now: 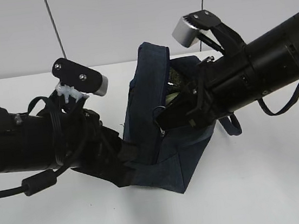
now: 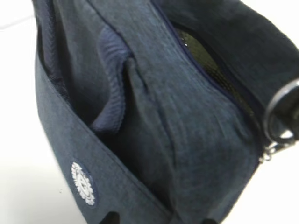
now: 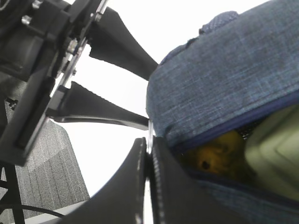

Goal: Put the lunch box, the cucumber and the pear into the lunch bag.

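left arm (image 1: 38,142) low against the lunch bag (image 1: 166,159) — right claw (image 3: 148,154) pinched shut on its zipper edge — left claw's grip unclear

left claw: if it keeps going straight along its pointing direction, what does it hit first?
Most likely the large dark navy fabric lunch bag: its side panel fills the left wrist view just beyond the left claw. Depth unclear; the exterior view suggests contact already.

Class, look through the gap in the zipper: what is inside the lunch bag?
In the lunch bag, the yellow pear sits beside the pale green lid of the lunch box. No cucumber shows; fabric covers the rest of the interior.
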Available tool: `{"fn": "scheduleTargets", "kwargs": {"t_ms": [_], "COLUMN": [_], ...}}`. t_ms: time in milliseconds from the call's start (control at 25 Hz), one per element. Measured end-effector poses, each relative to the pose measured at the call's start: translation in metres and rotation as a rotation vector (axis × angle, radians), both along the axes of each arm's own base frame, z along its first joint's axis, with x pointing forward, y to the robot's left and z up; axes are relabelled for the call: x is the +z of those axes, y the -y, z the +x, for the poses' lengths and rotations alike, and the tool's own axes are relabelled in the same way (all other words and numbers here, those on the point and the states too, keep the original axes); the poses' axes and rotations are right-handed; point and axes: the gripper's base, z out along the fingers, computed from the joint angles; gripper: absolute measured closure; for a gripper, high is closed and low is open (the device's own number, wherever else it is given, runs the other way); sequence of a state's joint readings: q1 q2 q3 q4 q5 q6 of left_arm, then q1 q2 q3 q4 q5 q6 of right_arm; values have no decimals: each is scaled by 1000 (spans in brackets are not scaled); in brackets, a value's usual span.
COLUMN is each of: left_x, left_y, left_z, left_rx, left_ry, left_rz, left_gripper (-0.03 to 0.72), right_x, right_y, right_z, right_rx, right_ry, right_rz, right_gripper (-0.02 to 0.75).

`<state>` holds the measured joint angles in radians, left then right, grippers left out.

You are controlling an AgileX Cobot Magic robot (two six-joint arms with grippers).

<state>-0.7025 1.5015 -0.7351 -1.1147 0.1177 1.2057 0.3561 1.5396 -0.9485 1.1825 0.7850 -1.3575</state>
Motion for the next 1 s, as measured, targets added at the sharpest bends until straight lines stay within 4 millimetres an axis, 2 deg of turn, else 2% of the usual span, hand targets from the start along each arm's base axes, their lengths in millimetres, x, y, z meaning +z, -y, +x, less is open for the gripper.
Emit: {"fn": "scheduleTargets", "kwargs": {"t_ms": [240,440,640,800,1000], "left_x": [2,4,7,10,11], "left_y": [-3,-5,-10,-16,-18], "left_z": [5,9,16,22,24], "left_rx": [44,92,169,258,273], "left_ry": [41,90,154,207,234], "left_rz": [7,17,27,32,46], "left_gripper": [362,362,362,361,360], "right_x": [10,17,17,17,16], "right_y": [-2,-14,-33,-35,-36], "right_z": [3,8,7,8,8], "right_rx": [9,36,77,67,65], "right_ry": [5,5,5,-4,-10], "right_rz": [11,-21,-38,-35,-36], "right_gripper": [732,732,732,732,732]}}
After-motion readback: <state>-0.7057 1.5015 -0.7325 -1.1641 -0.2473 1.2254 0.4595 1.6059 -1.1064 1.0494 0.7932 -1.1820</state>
